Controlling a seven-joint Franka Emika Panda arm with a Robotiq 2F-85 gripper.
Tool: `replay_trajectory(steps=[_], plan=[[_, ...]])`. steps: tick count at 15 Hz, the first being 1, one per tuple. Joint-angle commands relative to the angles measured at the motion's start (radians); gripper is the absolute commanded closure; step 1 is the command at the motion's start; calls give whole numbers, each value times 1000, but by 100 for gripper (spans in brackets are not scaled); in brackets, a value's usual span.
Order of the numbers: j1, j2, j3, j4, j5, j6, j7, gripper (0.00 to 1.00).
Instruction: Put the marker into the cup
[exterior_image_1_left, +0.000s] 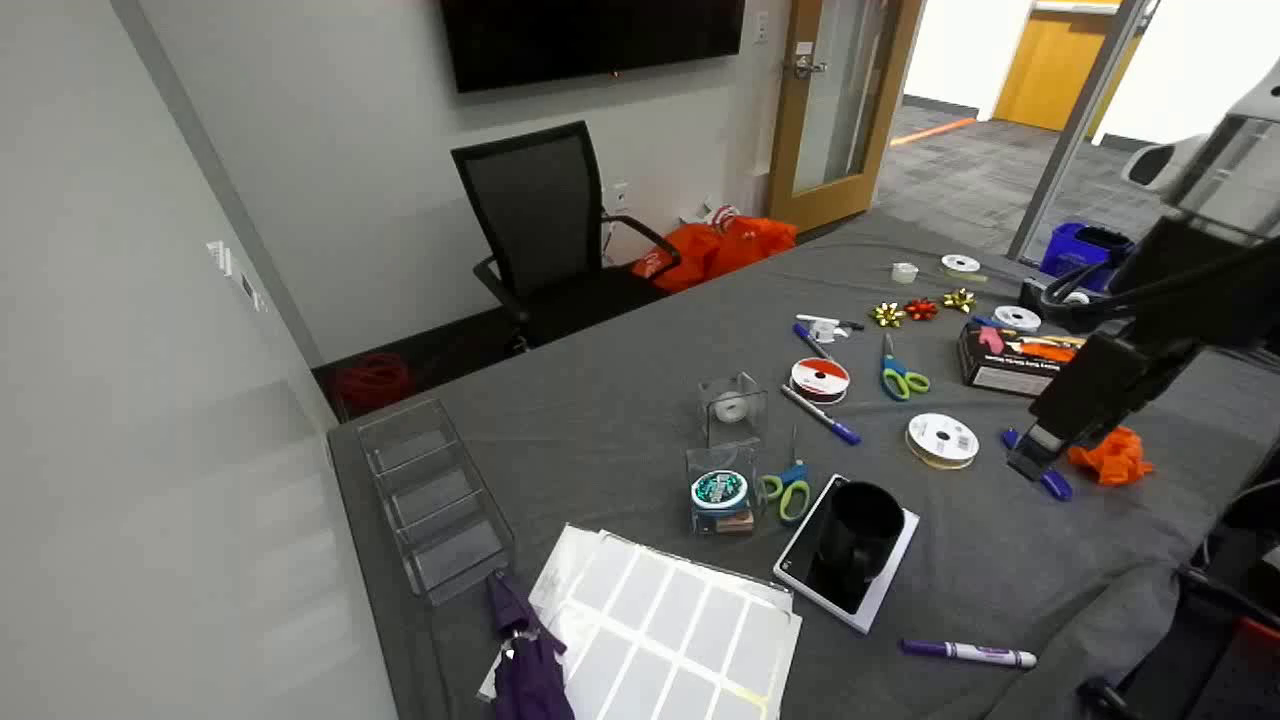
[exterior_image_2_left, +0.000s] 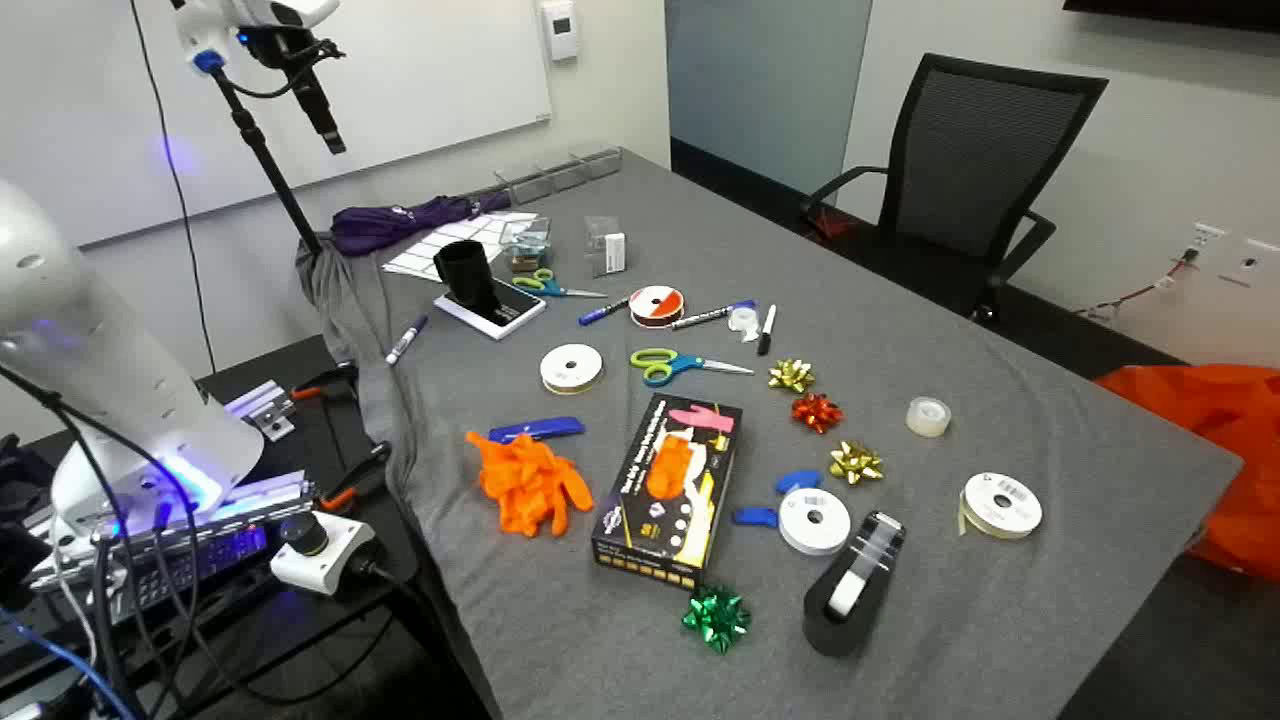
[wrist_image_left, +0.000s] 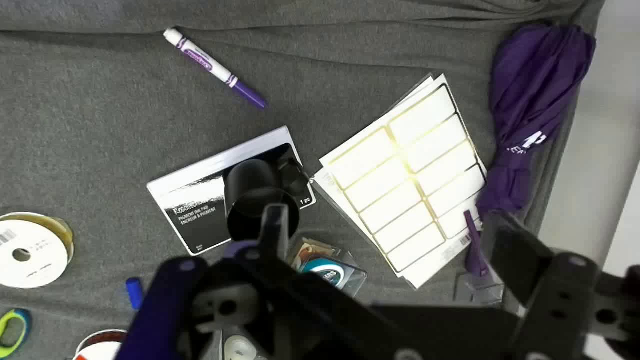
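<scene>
A purple-and-white marker lies on the grey cloth; it also shows in an exterior view and the wrist view. The one cup I make out is a black mug, standing on a flat ink pad; the mug also shows in the wrist view. Two clear square boxes stand beyond it, one with a white tape roll, one with a teal-rimmed tin. No clear round tumbler shows. My gripper is open and empty, high above the table, apart from the marker.
White label sheets and a purple umbrella lie beside the ink pad. A clear divided tray is at the table edge. Scissors, ribbon spools, other markers, an orange glove and a glove box are spread around.
</scene>
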Motion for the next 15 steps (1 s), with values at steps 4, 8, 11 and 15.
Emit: replay_trajectory(steps=[4,8,11,15], plan=[[-20,35,-2,35,-15,19,-1,0],[-67,102,2,90,-49,94,24,0],[-138,193,18,144,-150,161,87,0],[-217,345,10,247,-311,194,171,0]])
